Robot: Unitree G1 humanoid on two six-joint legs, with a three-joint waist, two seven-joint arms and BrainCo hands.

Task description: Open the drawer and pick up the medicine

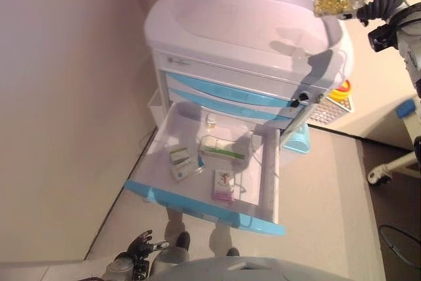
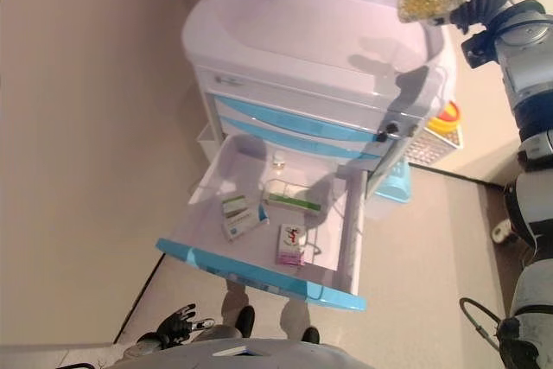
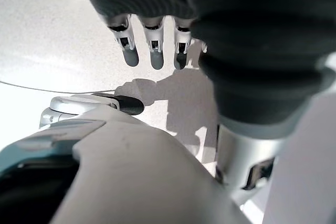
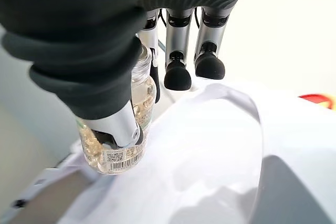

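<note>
— So where is the medicine right now?

— You have it in your right hand: a clear bottle of yellow capsules, held over the far right corner of the medical cart, above its white top. In your right wrist view the thumb and one finger are curled around the bottle, while the other fingers hang beside it without touching it.

— And the drawer?

— You can see the blue-fronted drawer pulled well out of the cart. Several small medicine boxes lie on its floor, and a small vial stands near its back.

— What about your left hand?

— Your left hand hangs low near the floor, well apart from the cart. Its fingers are straight and relaxed, and they hold nothing.
</note>
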